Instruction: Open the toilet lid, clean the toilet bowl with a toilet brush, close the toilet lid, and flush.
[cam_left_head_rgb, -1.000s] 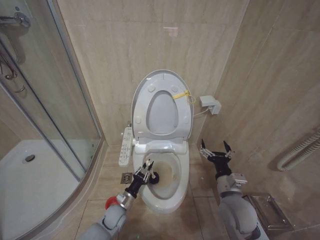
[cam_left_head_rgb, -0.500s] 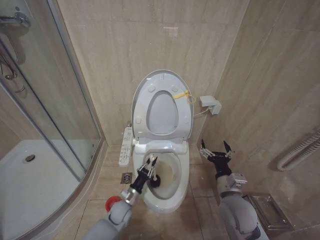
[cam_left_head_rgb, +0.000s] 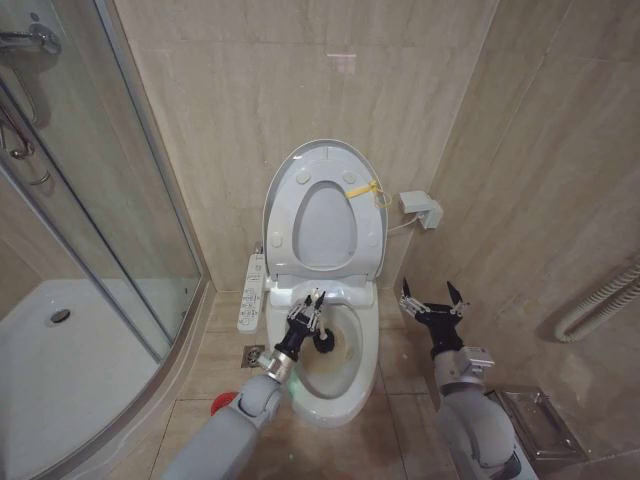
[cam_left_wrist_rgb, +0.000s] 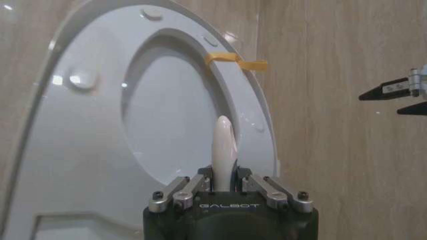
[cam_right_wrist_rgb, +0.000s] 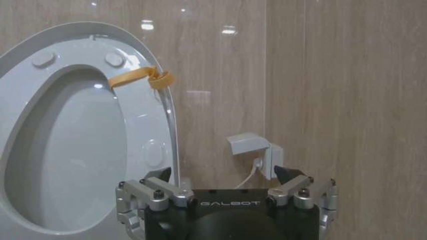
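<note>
Head view: toilet brush (cam_left_head_rgb: 322, 340) — black bristles, white handle; inside toilet bowl (cam_left_head_rgb: 345, 395).

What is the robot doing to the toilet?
It is scrubbing it. The left claw is shut on the toilet brush, with the black bristles down inside the toilet bowl. The toilet lid stands open against the wall. The right claw waits open beside the bowl, holding nothing.
</note>
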